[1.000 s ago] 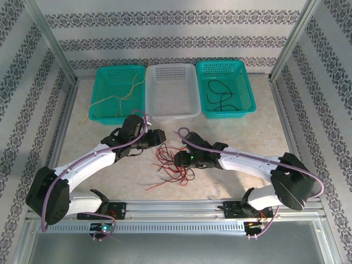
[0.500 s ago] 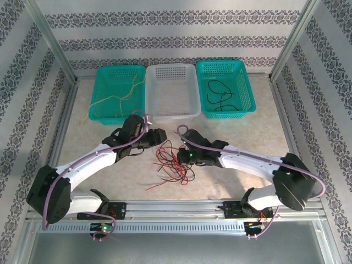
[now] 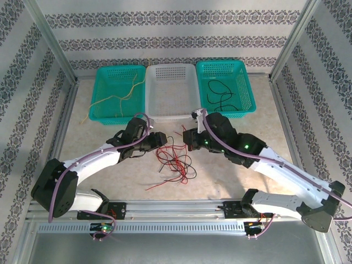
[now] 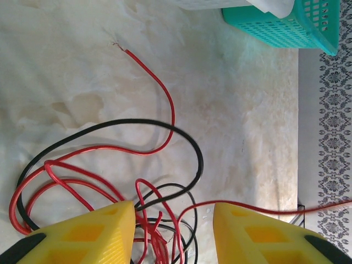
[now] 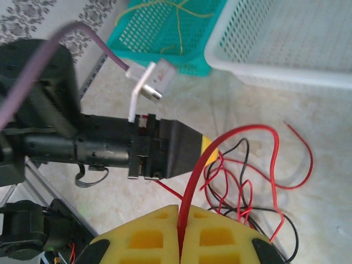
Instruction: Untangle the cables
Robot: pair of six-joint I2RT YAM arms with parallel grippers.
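A tangle of red and black cables (image 3: 175,160) lies on the table between my two grippers. My right gripper (image 5: 181,234) is shut on one red cable (image 5: 190,187), which arches up from its yellow pads and back down into the heap. In the top view the right gripper (image 3: 187,142) hangs just right of the left gripper (image 3: 160,138). My left gripper (image 4: 173,231) is open low over the tangle, with red loops and a black cable (image 4: 187,140) lying between its yellow fingers (image 4: 88,231), gripped by neither.
Three baskets line the back. The left teal basket (image 3: 104,74) holds a yellow cable (image 3: 118,99), the white basket (image 3: 171,69) stands in the middle, and the right teal basket (image 3: 245,71) holds a black cable (image 3: 219,94). Metal frame posts flank the table.
My right gripper has shut on a red cable and moved up and toward the baskets with it, stretching the cable out of the heap. The left gripper has sunk slightly.
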